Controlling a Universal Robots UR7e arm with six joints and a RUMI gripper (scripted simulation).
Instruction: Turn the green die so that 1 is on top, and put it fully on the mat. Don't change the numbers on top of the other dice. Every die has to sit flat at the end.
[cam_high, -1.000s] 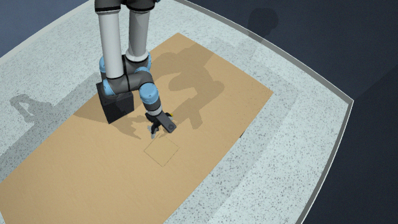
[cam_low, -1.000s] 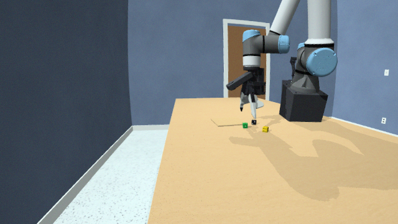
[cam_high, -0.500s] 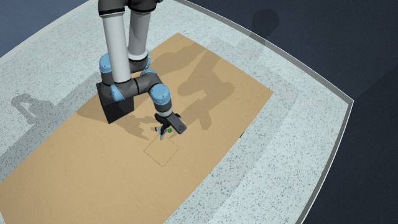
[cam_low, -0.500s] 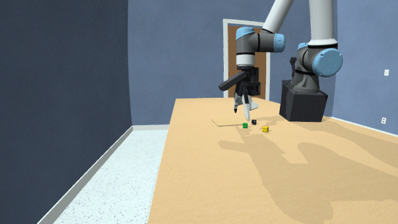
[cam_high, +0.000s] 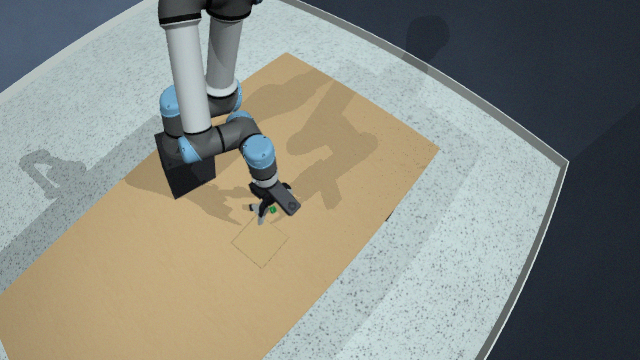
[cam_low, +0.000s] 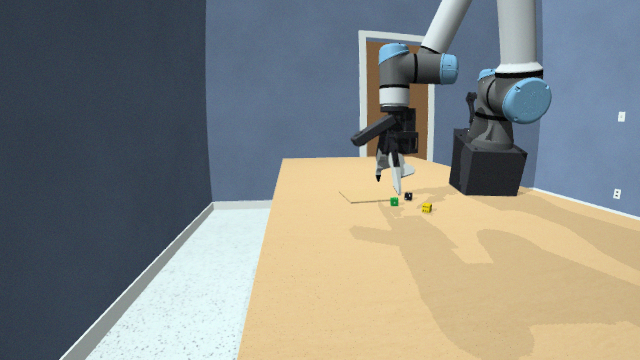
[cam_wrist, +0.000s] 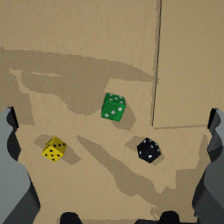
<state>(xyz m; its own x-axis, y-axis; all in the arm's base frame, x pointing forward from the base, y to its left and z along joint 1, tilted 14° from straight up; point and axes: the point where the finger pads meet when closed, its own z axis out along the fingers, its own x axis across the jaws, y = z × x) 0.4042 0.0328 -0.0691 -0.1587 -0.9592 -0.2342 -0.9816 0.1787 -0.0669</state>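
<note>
The green die (cam_high: 273, 209) (cam_low: 394, 201) (cam_wrist: 113, 106) sits flat on the table, off the mat; its upper face seems to show 3, with a face of several pips on its side. The thin square mat (cam_high: 260, 245) (cam_low: 367, 196) (cam_wrist: 190, 60) lies close by. A black die (cam_high: 251, 207) (cam_low: 408, 196) (cam_wrist: 149, 150) and a yellow die (cam_low: 426, 207) (cam_wrist: 54, 149) also rest on the table off the mat; the yellow one is hidden in the top view. My gripper (cam_high: 273, 204) (cam_low: 388, 185) (cam_wrist: 113, 109) is open and empty above the green die, its fingers wide to either side.
The wooden table (cam_high: 150, 280) (cam_low: 320, 280) carries the arm's black base block (cam_high: 190, 172) (cam_low: 490, 172), behind the dice. The black die lies near the mat's corner, and the yellow die lies farther from the mat. Arm shadows cross the area around the dice.
</note>
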